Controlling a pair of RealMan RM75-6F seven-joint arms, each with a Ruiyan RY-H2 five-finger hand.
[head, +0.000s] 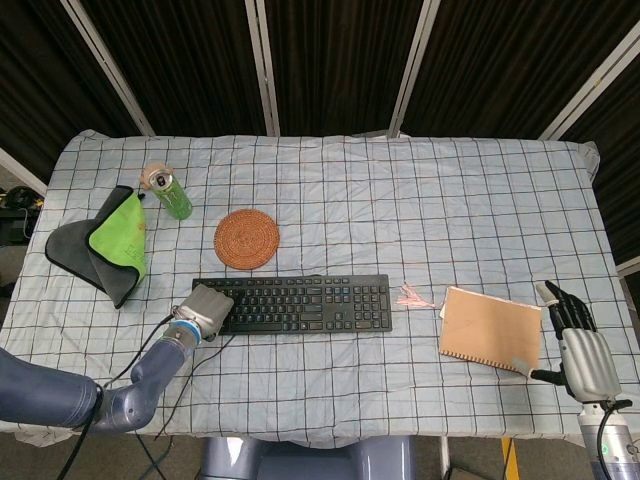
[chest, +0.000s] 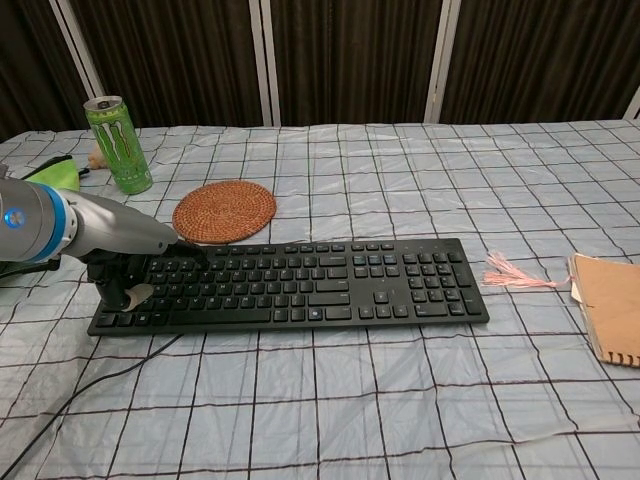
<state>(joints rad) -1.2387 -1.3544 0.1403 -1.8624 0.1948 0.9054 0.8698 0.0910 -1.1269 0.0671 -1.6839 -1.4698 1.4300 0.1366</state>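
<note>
My left hand (head: 205, 308) rests on the left end of the black keyboard (head: 300, 303), which lies across the table's front middle. In the chest view its dark fingers (chest: 112, 280) bend down over the outermost keys of the keyboard (chest: 300, 285). Whether they grip the edge does not show. My right hand (head: 578, 345) lies at the table's front right corner with its fingers stretched out and apart, holding nothing. It sits just right of the brown notebook (head: 490, 328). The chest view does not show this hand.
A woven round coaster (head: 246, 238) lies behind the keyboard. A green can (head: 170, 195) and a grey-green cloth (head: 100, 245) sit at the far left. A pink tassel (head: 412, 297) lies between keyboard and notebook. The keyboard cable (chest: 90, 395) trails off the front edge.
</note>
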